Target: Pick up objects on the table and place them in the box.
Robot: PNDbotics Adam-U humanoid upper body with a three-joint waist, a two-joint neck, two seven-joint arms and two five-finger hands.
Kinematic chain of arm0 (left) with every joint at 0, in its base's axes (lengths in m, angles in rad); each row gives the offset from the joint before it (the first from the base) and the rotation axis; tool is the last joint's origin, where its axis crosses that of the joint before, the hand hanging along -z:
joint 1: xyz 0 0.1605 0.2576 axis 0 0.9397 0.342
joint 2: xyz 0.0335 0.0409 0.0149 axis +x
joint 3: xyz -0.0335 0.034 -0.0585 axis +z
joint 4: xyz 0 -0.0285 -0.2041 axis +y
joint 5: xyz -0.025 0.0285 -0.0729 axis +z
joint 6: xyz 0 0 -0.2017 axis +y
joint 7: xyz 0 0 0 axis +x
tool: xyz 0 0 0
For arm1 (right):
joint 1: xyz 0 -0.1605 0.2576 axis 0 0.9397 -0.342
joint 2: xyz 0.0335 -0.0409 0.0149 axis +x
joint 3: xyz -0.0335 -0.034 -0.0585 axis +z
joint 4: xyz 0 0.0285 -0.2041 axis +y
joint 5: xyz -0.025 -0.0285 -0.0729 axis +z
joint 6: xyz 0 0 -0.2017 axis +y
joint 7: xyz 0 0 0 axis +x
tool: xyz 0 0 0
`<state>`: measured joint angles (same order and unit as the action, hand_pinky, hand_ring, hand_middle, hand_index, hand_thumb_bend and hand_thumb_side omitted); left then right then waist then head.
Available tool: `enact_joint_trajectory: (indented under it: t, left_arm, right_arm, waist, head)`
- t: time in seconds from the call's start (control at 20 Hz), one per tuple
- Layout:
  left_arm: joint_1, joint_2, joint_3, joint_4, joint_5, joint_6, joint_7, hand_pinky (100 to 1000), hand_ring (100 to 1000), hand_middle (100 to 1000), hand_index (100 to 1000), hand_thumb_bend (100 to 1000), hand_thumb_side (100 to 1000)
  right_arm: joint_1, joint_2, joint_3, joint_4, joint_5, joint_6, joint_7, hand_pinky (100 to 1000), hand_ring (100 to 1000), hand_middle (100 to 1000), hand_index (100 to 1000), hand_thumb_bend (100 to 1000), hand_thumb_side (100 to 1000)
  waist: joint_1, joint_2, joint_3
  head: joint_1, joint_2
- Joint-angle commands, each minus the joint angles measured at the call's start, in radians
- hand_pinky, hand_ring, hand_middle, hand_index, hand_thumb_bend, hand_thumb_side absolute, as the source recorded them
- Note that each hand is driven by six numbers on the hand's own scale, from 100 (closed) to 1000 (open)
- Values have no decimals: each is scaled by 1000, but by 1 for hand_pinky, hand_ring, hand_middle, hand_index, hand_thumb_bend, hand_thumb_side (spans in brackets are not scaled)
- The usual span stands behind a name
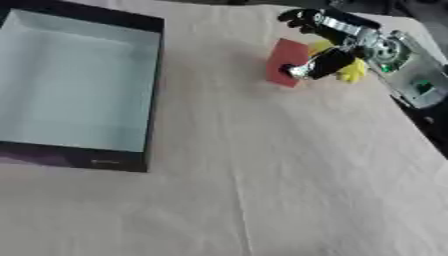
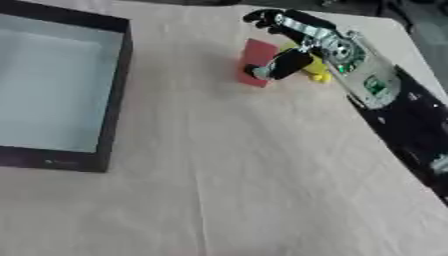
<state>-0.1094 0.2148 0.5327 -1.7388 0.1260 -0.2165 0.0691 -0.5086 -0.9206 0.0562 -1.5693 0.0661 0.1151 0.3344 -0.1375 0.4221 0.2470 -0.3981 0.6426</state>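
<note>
The shallow black-walled box with a pale grey floor [image 1: 87, 85] sits at the counter's [image 1: 262, 190] left, nothing visible inside; the right hand [image 1: 337, 42], entering from the upper right, holds its fingers [image 1: 297, 20] open beside a red chunky block [image 1: 284, 62]; a yellow object [image 1: 353, 71] lies just behind.

The right hand [image 1: 328, 47] has glossy black fingers [image 1: 297, 19] joined by bright silver metal links. Behind the hand, the wrist [image 2: 343, 50] is a round silver disc. Beyond it runs a pale grey forearm casing [image 2: 374, 86] with a small green marking.
</note>
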Motion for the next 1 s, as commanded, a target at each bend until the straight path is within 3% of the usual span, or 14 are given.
enact_joint_trajectory:
  t: [0.05,1.0]
  left_arm:
    - [-6,10,2,-9,-5,-5,-1,756,474,736,701,133,643]
    - [-9,8,2,-1,-7,-16,-2,758,471,737,701,122,648]
  right_arm:
    - [-3,-45,-20,1,7,-7,-3,1000,1000,1000,953,397,100]
    - [9,-60,-43,18,-16,-26,-14,1000,1000,1000,957,372,100]
  waist:
    - [5,-14,0]
    - [0,7,14]
  head:
    - [-4,-18]
    - [-22,-37]
